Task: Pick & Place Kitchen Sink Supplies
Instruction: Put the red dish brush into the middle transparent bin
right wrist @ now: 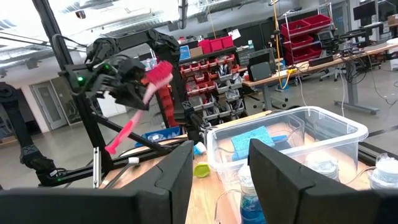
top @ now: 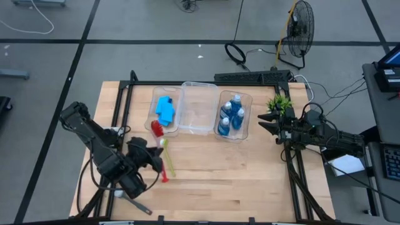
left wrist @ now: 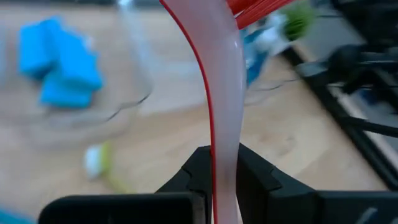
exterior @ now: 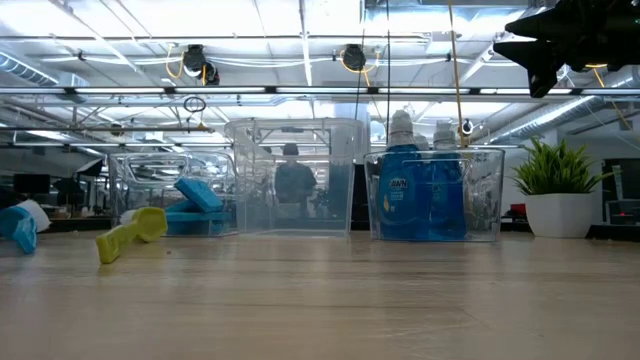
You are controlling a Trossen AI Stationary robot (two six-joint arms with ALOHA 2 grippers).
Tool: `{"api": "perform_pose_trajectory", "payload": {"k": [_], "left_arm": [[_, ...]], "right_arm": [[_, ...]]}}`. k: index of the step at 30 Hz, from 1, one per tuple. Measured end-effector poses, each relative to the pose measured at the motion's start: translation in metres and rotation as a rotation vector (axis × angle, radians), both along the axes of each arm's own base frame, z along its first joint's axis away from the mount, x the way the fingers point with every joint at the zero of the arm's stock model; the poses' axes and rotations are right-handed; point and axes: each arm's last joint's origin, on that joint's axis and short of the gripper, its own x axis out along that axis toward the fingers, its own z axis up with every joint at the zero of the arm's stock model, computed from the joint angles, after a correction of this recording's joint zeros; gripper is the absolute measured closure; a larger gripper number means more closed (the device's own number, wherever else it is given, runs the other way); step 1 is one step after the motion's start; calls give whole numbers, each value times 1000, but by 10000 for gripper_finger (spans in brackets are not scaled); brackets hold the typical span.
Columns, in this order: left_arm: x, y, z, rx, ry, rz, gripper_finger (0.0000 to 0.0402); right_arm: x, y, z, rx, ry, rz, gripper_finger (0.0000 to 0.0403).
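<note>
Left end effector [left wrist: 214, 186] is clamped on the red brush [right wrist: 140, 102] handle, lifted above the counter [top: 225, 181]; brush judged light, stiff, slick plastic, so grip mid-handle. Yellow-green brush [top: 166, 156] lies just beside. Sponge bin [top: 165, 109], empty middle bin [top: 200, 107] and bottle bin [top: 234, 115] stand ahead. Right end effector [right wrist: 214, 168] hangs part-open, empty, near the potted plant [top: 279, 103].

Bright-blue sponges [top: 165, 109], blue-liquid bottles [top: 232, 117] with pale caps, a red brush [top: 160, 147], a yellow-green brush [exterior: 131, 232], a green plant [exterior: 557, 167].
</note>
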Motion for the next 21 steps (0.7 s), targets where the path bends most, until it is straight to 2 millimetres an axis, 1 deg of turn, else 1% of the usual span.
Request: {"api": "perform_pose_trajectory", "payload": {"k": [6, 14, 18, 21], "left_arm": [[6, -11, 12, 163, -116, -147, 358], [10, -17, 34, 219, -210, -238, 358], [17, -18, 48, 251, -255, -280, 358], [24, -14, 58, 282, -280, -295, 358]], "right_arm": [[0, 0, 0, 0, 0, -1, 261], [0, 0, 0, 0, 1, 0, 261], [0, 0, 0, 0, 0, -1, 261], [0, 0, 0, 0, 1, -1, 261]]}}
